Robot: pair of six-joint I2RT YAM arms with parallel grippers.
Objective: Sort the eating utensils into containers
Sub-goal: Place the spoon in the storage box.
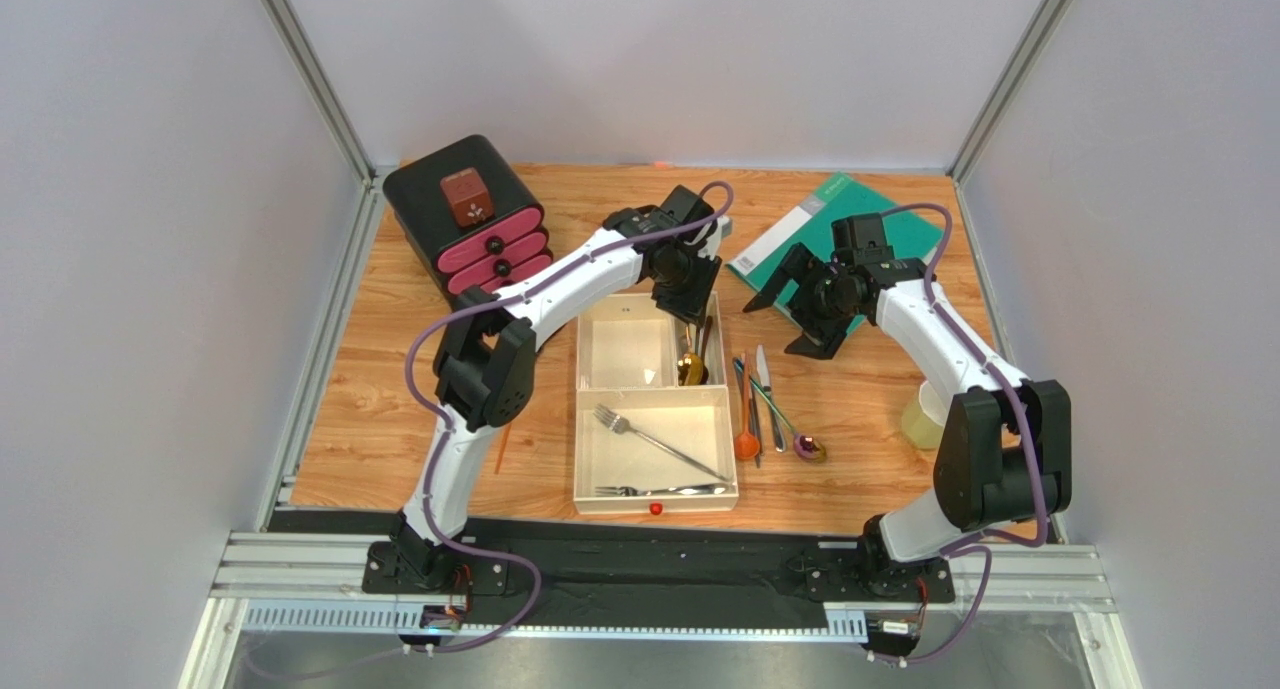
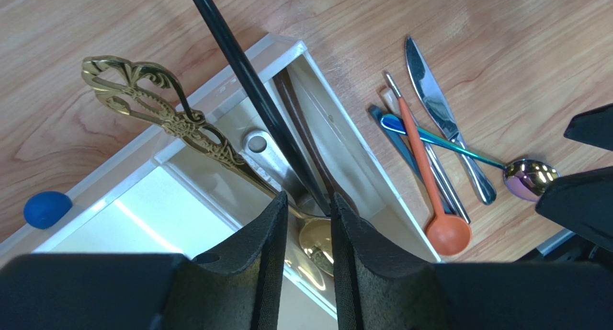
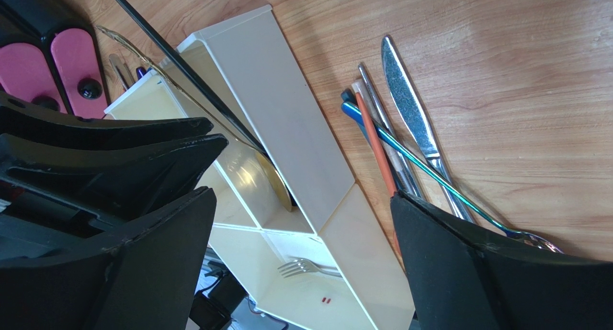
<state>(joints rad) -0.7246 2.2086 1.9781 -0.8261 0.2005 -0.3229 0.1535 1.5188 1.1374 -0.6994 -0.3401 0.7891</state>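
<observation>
The cream-white tray (image 1: 583, 419) has two forks (image 1: 654, 437) in its large compartment. My left gripper (image 1: 688, 284) hangs over the far right small compartment with its jaws a narrow gap apart (image 2: 309, 204). That compartment holds an ornate gold spoon (image 2: 180, 118), a silver piece and a black utensil (image 2: 244, 78). The black utensil leans out over the tray corner and runs down to the gap between my left gripper's fingertips. I see nothing clamped. An orange spoon (image 2: 432, 193), a silver knife (image 2: 439, 107) and an iridescent spoon (image 2: 529, 178) lie on the table right of the tray. My right gripper (image 1: 793, 317) is wide open and empty (image 3: 302, 197) above them.
A black box with pink drawers (image 1: 466, 217) stands at the back left. A green book (image 1: 842, 232) lies at the back right. A pale yellow cup (image 1: 924, 416) stands at the right. A thin orange stick (image 1: 501, 449) lies left of the tray.
</observation>
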